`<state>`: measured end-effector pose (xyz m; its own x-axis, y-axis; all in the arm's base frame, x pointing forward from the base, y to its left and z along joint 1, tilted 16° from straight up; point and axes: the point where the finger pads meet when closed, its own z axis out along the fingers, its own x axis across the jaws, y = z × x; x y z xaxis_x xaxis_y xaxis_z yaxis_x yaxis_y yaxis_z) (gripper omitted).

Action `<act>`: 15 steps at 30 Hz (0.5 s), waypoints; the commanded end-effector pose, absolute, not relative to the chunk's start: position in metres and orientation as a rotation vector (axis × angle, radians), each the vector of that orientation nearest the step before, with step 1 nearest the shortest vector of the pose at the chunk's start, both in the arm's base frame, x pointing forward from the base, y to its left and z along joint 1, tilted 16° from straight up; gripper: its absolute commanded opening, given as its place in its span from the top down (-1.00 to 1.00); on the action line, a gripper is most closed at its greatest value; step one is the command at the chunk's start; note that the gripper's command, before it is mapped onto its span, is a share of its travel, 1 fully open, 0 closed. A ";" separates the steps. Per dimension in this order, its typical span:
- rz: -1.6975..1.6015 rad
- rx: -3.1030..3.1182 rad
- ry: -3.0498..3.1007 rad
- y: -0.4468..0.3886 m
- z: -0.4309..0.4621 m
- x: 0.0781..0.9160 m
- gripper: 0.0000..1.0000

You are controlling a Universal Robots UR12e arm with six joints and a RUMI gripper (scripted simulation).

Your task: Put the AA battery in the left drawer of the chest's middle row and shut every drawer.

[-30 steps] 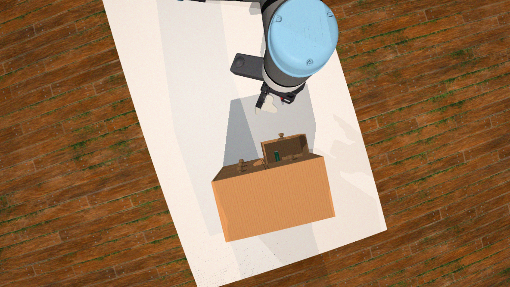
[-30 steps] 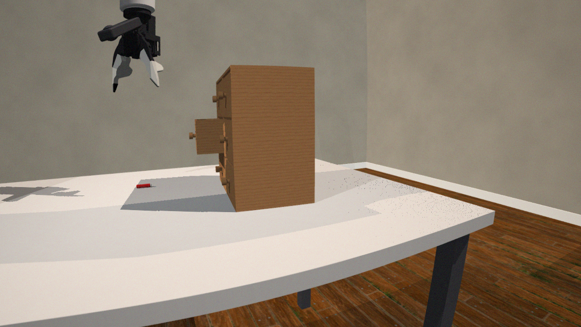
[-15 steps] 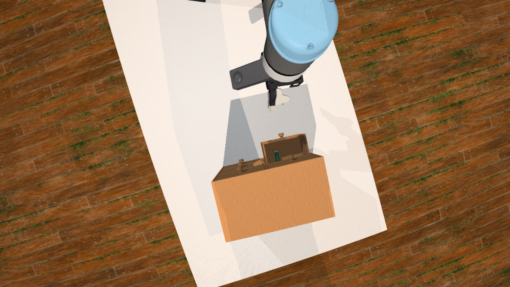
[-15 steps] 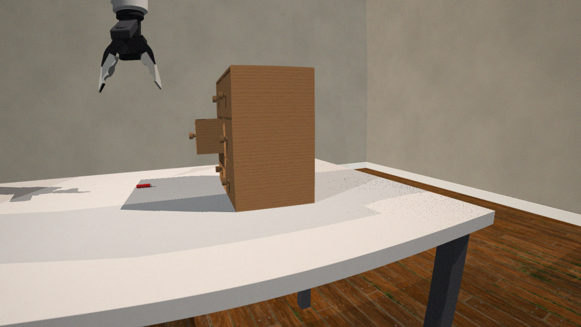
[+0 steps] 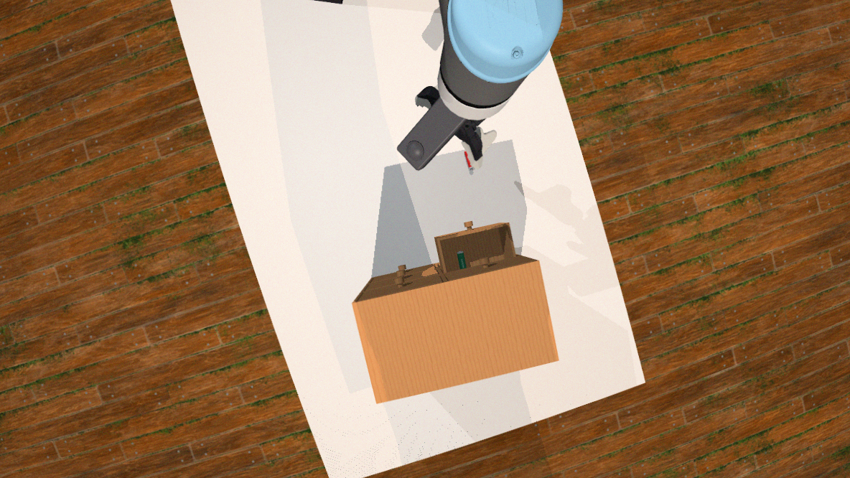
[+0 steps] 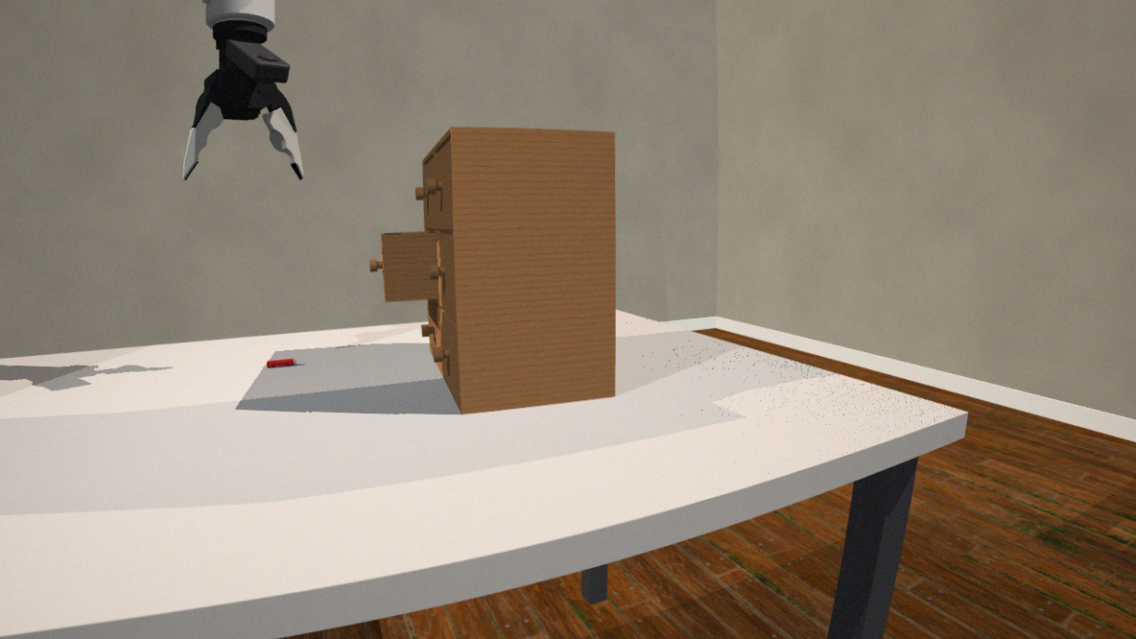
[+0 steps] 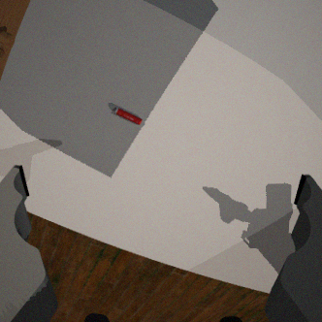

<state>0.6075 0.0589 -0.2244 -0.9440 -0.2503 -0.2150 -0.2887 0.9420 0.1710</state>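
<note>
End effector [image 5: 449,133] [image 6: 243,176] [image 7: 162,173] wide open, nothing gripped. Top view: it sits over the worktop [image 5: 321,148] [image 6: 357,540] [image 7: 204,126], out in front of the chest [image 5: 454,339] [image 6: 535,270]. Left middle drawer [image 5: 443,255] [image 6: 411,267] is pulled out, and the battery [image 5: 461,260], green, is inside it, lying down toward the drawer's left-hand side in the picture. Long axis runs roughly front to back, square-ish to the drawer front; one end faces the front, the other the chest. Can't tell which end is the positive one. Red tool [image 5: 467,159] [image 6: 280,363] [image 7: 128,115] is on the worktop, partly hidden by a finger, grey tip toward the chest.

Exterior: chest upright, middle-row drawer on the far side sticking out. Drawer wall hides whatever is in it, battery included. Red tool lies flat in the chest's shadow, well apart from the chest, tip toward it. End effector hangs above worktop height, fingers spread, pointing down.

Wrist: fingers at both sides of the frame, well apart, no object between the pads. Red tool lies ahead of them, slanted, grey tip to upper left, within the shadow edge. Battery and drawer out of this view.

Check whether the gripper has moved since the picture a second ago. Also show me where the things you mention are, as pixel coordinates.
Yes. In the exterior view, the open gripper [image 5: 449,134] [image 6: 244,177] [image 7: 162,173] has shifted away from the chest [image 5: 457,341] [image 6: 535,270].
</note>
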 end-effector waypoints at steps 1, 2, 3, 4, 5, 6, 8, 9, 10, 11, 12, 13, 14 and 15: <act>0.276 -0.711 2.826 0.063 -0.224 0.605 -1.00; 0.270 -0.765 2.808 0.064 -0.224 0.604 -1.00; 0.263 -0.818 2.790 0.065 -0.224 0.603 -1.00; 0.257 -0.869 2.772 0.066 -0.224 0.603 -1.00; 0.251 -0.919 2.753 0.067 -0.224 0.602 -1.00; 0.244 -0.968 2.733 0.068 -0.224 0.601 -1.00; 0.244 -0.968 2.733 0.068 -0.224 0.601 -1.00; 0.238 -1.015 2.714 0.069 -0.223 0.601 -1.00; 0.232 -1.060 2.694 0.069 -0.223 0.600 -1.00; 0.226 -1.104 2.674 0.070 -0.223 0.599 -1.00; 0.220 -1.147 2.654 0.071 -0.223 0.599 -1.00; 0.215 -1.187 2.634 0.072 -0.223 0.598 -1.00; 0.209 -1.227 2.613 0.073 -0.223 0.597 -1.00; 0.203 -1.264 2.593 0.074 -0.223 0.597 -1.00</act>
